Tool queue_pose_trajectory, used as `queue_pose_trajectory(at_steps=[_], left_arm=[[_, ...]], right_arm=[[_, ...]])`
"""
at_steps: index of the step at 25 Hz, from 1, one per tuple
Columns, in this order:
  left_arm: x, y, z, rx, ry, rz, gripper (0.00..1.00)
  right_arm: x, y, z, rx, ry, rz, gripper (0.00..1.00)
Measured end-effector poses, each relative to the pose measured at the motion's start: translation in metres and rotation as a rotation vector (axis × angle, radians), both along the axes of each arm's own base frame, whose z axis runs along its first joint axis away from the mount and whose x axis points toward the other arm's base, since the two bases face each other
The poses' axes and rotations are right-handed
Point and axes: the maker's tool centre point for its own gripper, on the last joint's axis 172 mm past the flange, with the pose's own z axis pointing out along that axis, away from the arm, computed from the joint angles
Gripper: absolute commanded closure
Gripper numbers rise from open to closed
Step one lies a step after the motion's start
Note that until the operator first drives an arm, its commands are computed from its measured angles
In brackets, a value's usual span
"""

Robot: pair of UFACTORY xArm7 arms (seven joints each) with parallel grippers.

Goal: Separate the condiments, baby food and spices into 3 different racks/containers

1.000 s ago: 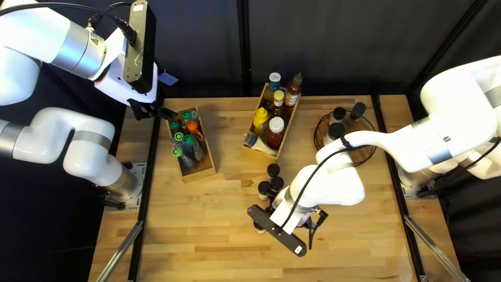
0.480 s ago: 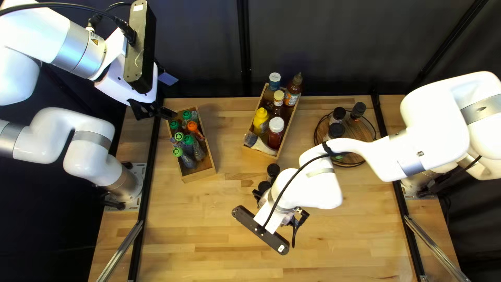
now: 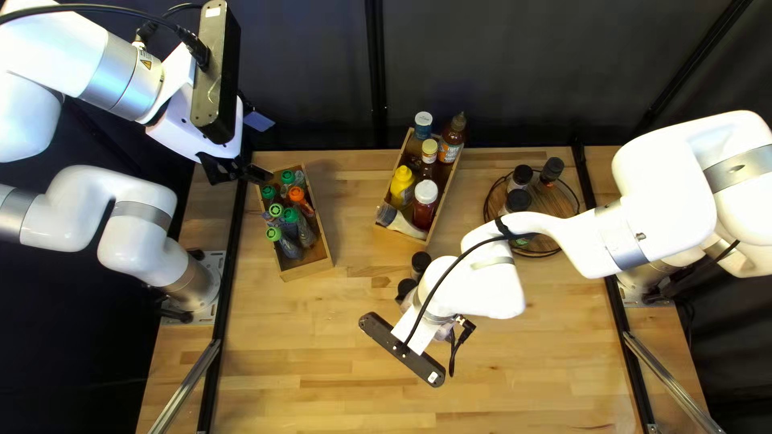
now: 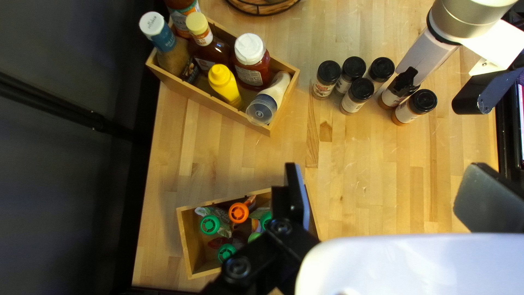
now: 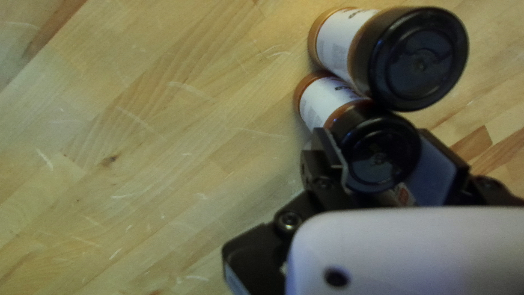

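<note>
While spice sorting was apparently in hand, the right pincer (image 5: 377,143) stood part-closed on a black-capped jar (image 5: 325,105) at the desk (image 5: 164,164); the next move required transfer to the round rack (image 3: 552,206).

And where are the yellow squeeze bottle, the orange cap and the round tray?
Yellow squeeze bottle (image 4: 226,87): left wrist view, on its body.
Orange cap (image 4: 238,213): left wrist view, on its top.
Round tray (image 3: 553,206): top left view, on its bare wood.
</note>
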Motion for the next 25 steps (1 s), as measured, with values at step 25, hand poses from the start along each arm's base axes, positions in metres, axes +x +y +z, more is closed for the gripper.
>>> queue_pose_trajectory(at_steps=[25], left_arm=[[0.000,0.000,0.000,0.000,0.000,0.000,0.00]], right_arm=[[-0.152,-0.102,0.133,-0.083,-0.006,-0.541,1.00]])
